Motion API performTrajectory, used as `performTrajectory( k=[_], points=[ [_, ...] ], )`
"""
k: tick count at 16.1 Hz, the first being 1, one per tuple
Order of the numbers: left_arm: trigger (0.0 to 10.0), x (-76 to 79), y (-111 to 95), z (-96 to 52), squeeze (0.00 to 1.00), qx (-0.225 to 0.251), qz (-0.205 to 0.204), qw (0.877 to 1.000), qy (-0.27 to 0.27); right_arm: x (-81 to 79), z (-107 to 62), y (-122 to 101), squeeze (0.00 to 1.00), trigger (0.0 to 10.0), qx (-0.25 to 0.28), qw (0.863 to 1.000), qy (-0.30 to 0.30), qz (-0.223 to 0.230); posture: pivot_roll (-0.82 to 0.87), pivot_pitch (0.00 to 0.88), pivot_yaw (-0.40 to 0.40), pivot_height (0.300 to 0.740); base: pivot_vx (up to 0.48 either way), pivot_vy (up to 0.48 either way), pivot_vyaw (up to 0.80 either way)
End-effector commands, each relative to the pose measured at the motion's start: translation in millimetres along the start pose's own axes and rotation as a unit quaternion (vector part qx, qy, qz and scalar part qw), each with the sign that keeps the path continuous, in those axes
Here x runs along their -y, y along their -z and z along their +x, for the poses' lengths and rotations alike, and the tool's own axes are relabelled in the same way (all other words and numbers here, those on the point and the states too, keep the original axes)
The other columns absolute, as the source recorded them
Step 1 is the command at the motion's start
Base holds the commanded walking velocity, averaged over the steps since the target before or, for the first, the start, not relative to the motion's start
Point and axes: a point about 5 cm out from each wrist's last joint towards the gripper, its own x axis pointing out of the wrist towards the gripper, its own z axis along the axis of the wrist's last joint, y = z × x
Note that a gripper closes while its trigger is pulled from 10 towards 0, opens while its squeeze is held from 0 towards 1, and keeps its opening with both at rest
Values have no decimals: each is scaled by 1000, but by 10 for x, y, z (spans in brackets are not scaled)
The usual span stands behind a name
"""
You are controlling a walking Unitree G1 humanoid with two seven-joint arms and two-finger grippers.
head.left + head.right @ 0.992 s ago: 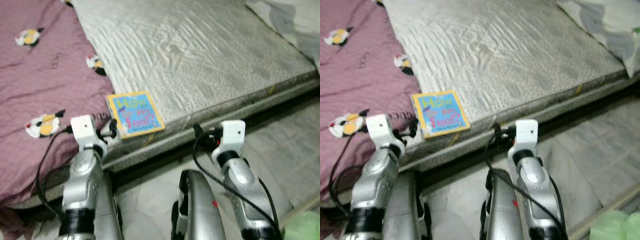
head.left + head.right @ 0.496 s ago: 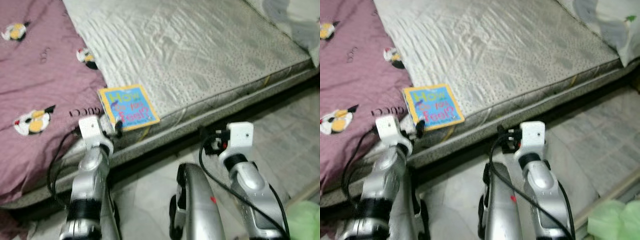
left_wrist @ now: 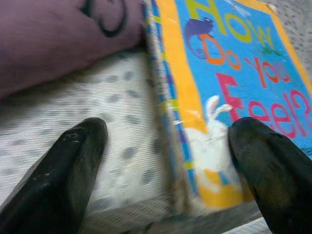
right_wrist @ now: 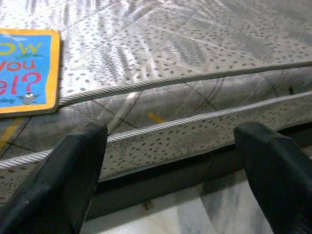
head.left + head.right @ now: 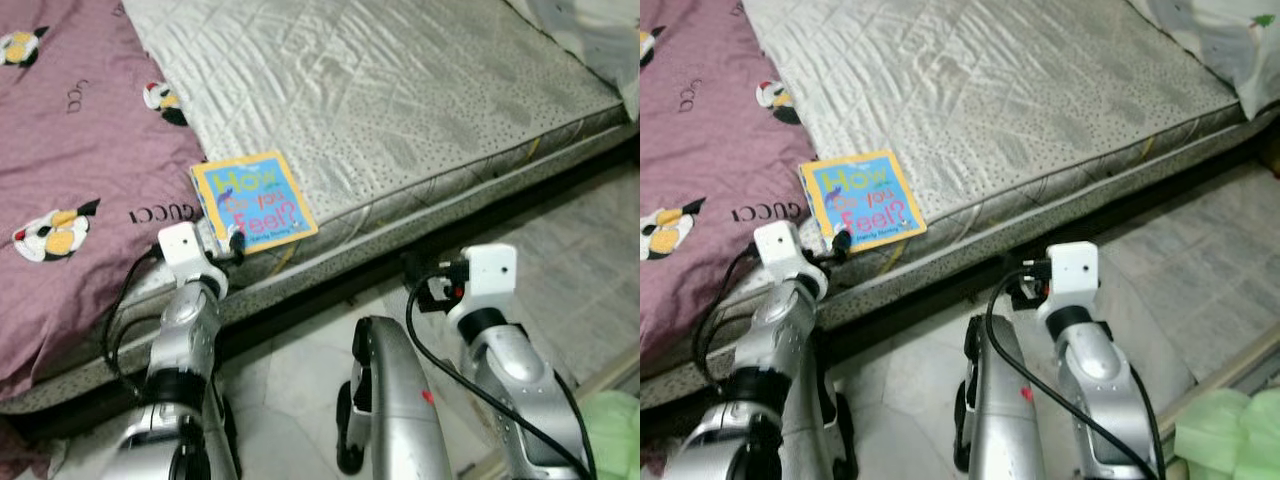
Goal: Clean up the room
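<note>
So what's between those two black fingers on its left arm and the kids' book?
Nothing but bare mattress. In the left wrist view the open fingers of the left gripper straddle the book at its near corner.

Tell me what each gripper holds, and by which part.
Nothing is held. The left gripper is open, its fingers straddling the book's near corner without clamping it. The right gripper is open before the mattress edge.

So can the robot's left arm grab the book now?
Probably yes. The left gripper is open right at the near corner of the book on the mattress, with nothing between them.
</note>
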Motion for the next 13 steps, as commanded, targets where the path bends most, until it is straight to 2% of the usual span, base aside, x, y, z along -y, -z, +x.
performTrajectory(
  k=[1, 4, 7, 8, 9, 11, 13],
  points=[
    [10000, -10, 98, -3, 0, -20, -17, 1000, 3, 64, -53, -16, 0, 10000, -1, 1000, 9, -6, -196, 246, -87, 513, 0, 0, 0],
    [10000, 108, 84, 94, 0, -35, -80, 996, 33, 126, -84, -43, 0, 10000, -2, 1000, 18, -13, -222, 237, -89, 513, 0, 0, 0],
    [10000, 189, 144, 127, 0, -61, -117, 990, 58, 140, -75, -87, 0, 10000, 3, 1000, 19, -18, -236, 230, -93, 513, 0, 0, 0],
    [6706, 215, 174, 124, 0, -70, -132, 986, 75, 146, -77, -100, 0, 10000, 4, 1000, 19, -19, -239, 227, -95, 513, 0, 0, 0],
    [0, 233, 191, 123, 0, -74, -151, 982, 88, 153, -81, -106, 0, 10000, 4, 1000, 19, -20, -242, 225, -99, 513, 0, 0, 0],
    [0, 238, 166, 138, 0, -66, -181, 976, 103, 164, -106, -108, 0, 10000, 2, 1000, 15, -24, -244, 221, -101, 513, 0, 0, 0],
    [0, 206, 145, 146, 0, -62, -186, 975, 105, 169, -115, -114, 0, 10000, 1, 1000, 11, -28, -242, 216, -98, 513, 0, 0, 0]
  ],
)
